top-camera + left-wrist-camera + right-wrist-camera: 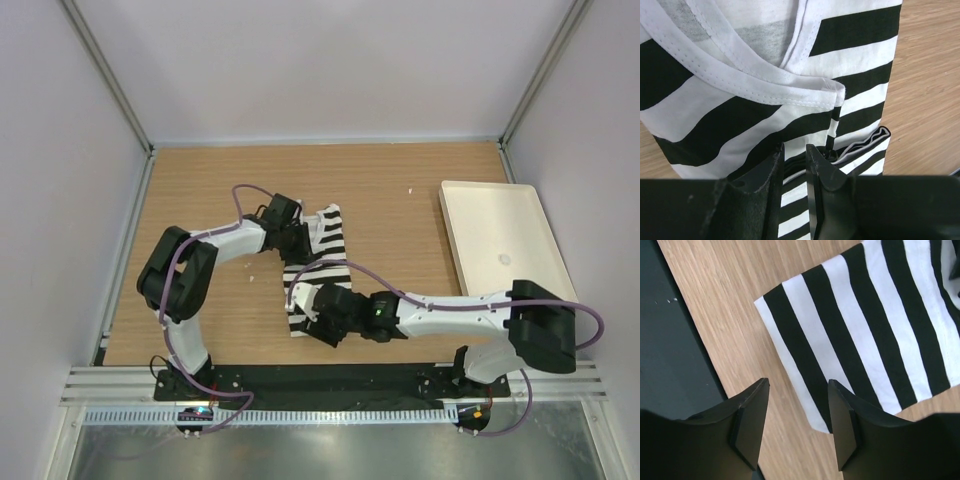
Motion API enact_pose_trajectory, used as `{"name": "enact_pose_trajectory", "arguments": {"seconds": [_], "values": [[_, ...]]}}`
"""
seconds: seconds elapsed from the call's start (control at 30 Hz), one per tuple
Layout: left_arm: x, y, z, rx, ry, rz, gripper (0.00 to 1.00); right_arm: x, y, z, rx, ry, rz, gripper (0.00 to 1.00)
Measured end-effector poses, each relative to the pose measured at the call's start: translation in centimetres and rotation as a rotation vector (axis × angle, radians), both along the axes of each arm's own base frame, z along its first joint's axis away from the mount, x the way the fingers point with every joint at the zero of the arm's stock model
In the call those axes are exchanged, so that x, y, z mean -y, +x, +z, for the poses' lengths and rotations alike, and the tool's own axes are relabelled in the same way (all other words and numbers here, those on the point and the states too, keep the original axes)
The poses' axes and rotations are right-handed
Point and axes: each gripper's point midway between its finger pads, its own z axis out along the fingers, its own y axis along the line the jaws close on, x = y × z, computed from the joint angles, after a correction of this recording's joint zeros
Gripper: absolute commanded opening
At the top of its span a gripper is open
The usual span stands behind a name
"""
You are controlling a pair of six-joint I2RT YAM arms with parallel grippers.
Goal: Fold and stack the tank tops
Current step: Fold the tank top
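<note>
Left jaws closing on tank top [330, 238] — right jaws spread.

Left claw [795, 151] closing around a fold of striped tank top [740, 125]

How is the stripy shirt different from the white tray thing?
The soft cloth tank top with black and white stripes is folded into a long narrow strip; the plain white rectangular tray is a wide, flat shape with a raised rim. The tank top lies mid-table; the tray sits near the right edge. Both rest on the wooden table.
</note>
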Motion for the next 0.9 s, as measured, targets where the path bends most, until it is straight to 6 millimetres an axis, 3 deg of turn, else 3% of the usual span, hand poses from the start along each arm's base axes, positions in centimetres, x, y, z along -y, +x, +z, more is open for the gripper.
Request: {"name": "enact_pose_trajectory", "arguments": {"seconds": [0.27,0.5,0.6,0.67,0.8,0.9], "values": [[0.1,0.0,0.0,0.001,0.005,-0.023,0.24,-0.2,-0.6,-2.0,0.115,-0.123,0.164,0.6],[0.2,-0.1,0.0,-0.005,0.001,-0.028,0.24,0.2,0.3,-3.6,0.171,-0.212,0.177,0.53],[0.2,0.0,0.0,-0.005,0.0,-0.029,0.24,0.1,0.9,-4.8,0.185,-0.265,0.173,0.45],[0.2,-0.1,0.0,-0.004,0.0,-0.029,0.23,-0.4,1.4,-5.0,0.2,-0.277,0.166,0.34],[0.2,-0.1,0.0,-0.006,-0.001,-0.031,0.23,-0.6,1.7,-5.1,0.216,-0.29,0.163,0.02],[0.2,-0.1,0.0,-0.008,-0.004,-0.033,0.22,-0.6,1.8,-5.0,0.217,-0.286,0.162,0.01]]}}
